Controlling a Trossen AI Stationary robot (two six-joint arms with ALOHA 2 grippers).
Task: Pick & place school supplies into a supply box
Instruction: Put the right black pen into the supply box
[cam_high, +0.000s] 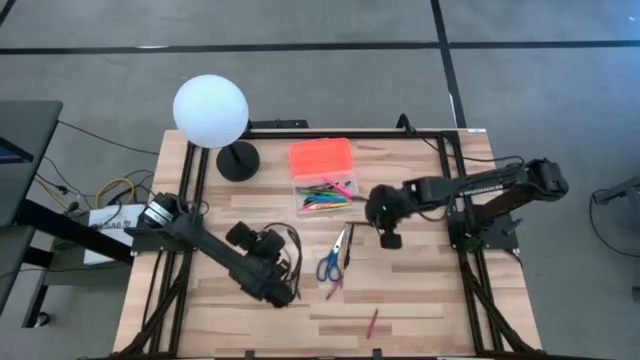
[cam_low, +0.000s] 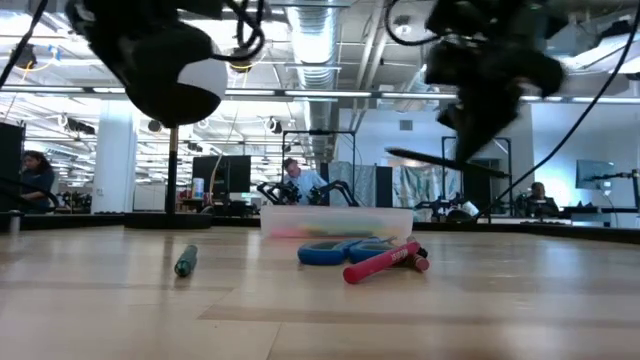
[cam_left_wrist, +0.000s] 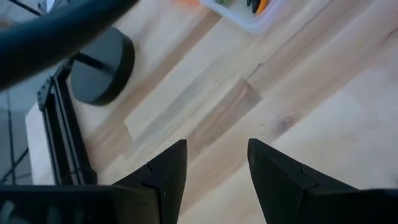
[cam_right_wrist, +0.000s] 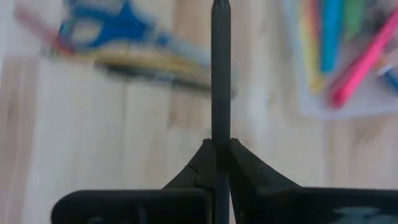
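The supply box (cam_high: 325, 193) is clear, holds several coloured pens, and stands at the table's far middle. Its orange lid (cam_high: 320, 156) lies just behind it. Blue-handled scissors (cam_high: 333, 257) lie flat in front of the box, and a red pen (cam_high: 373, 322) lies nearer the front edge. In the low view a green pen (cam_low: 185, 262) lies on the wood. My right gripper (cam_high: 388, 236) hangs right of the scissors, shut on a black pen (cam_right_wrist: 219, 74). My left gripper (cam_high: 284, 293) is open over bare wood at the front left, with nothing between its fingers (cam_left_wrist: 165, 177). My right gripper pinches the black pen's shaft (cam_right_wrist: 219, 134) between its two fingers. The fingers slant down from above. The pen runs across the fingers and sticks out on both sides. It is lifted clear of the table and, in the low view, hangs nearly level in the air (cam_low: 435, 160).
A white globe lamp (cam_high: 210, 110) on a black round base (cam_high: 238, 160) stands at the far left, close to the box. Another reddish pen (cam_high: 335, 288) lies by the scissors' handles. Black frame rails (cam_high: 455, 180) run along both table sides. Bare wood lies at the front left.
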